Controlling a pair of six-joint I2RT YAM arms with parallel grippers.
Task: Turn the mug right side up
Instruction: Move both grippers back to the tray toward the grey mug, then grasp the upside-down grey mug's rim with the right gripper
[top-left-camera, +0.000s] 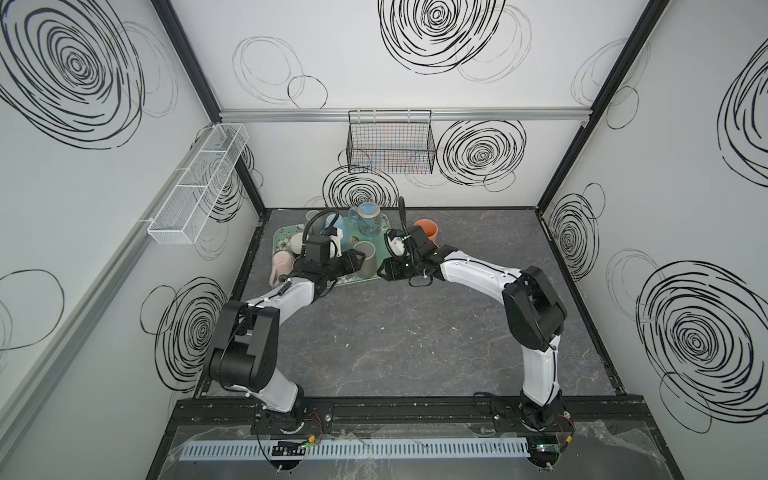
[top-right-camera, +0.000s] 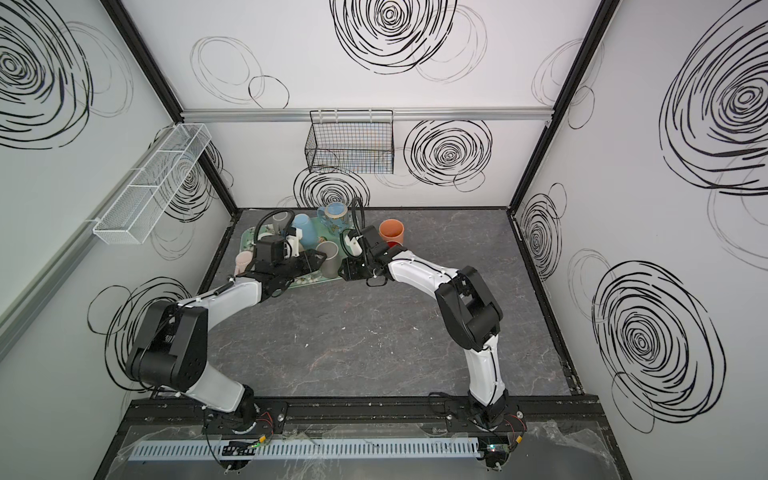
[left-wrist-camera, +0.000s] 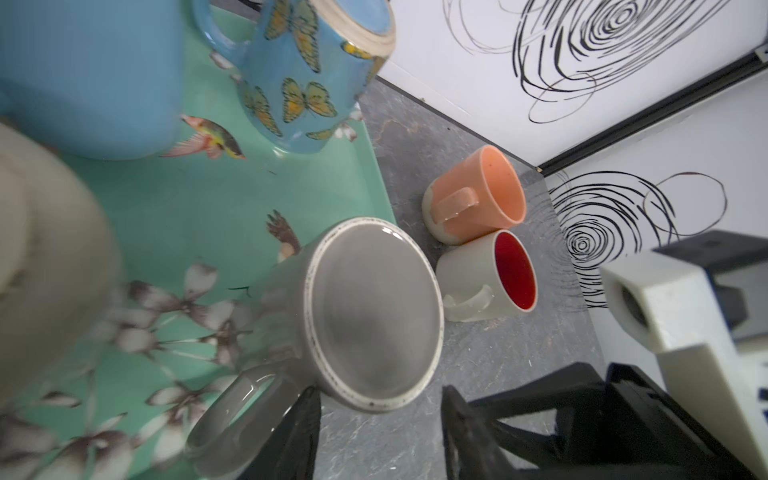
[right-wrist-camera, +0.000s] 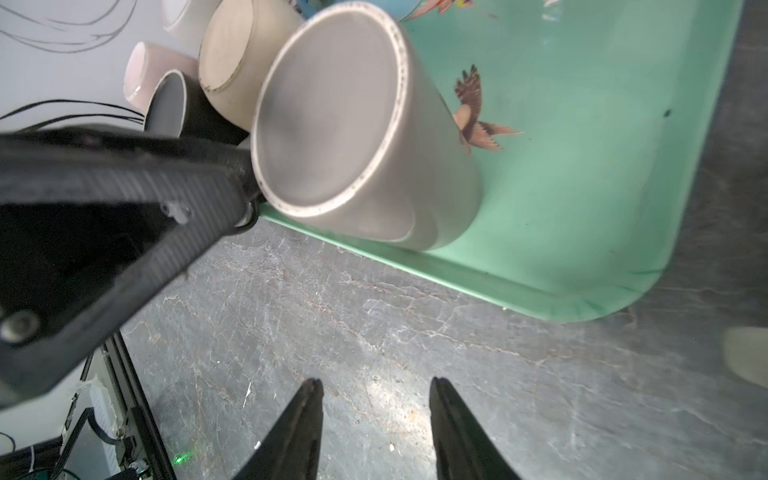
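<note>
A grey mug (top-left-camera: 366, 258) (top-right-camera: 331, 257) stands upside down near the front right corner of the green flowered tray (top-left-camera: 374, 237), its flat base (left-wrist-camera: 374, 307) (right-wrist-camera: 328, 108) facing up. My left gripper (left-wrist-camera: 382, 415) (top-left-camera: 356, 261) is at the mug's upper end with its jaws apart, astride the edge of the base. One finger (left-wrist-camera: 303, 428) touches the mug beside the handle (left-wrist-camera: 232, 411); the other finger stands clear of it. My right gripper (right-wrist-camera: 376, 399) (top-left-camera: 384, 272) hovers open over the bare table just off the tray's corner, with nothing between its fingers.
Several other mugs crowd the tray: butterfly mug (left-wrist-camera: 299, 83), blue mug (left-wrist-camera: 91, 75), beige mug (right-wrist-camera: 226, 54), pink mug (top-left-camera: 281, 262). An orange mug (left-wrist-camera: 478, 195) and a red-lined mug (left-wrist-camera: 494, 274) stand upright on the table right of the tray. A wire basket (top-left-camera: 390, 145) hangs on the back wall.
</note>
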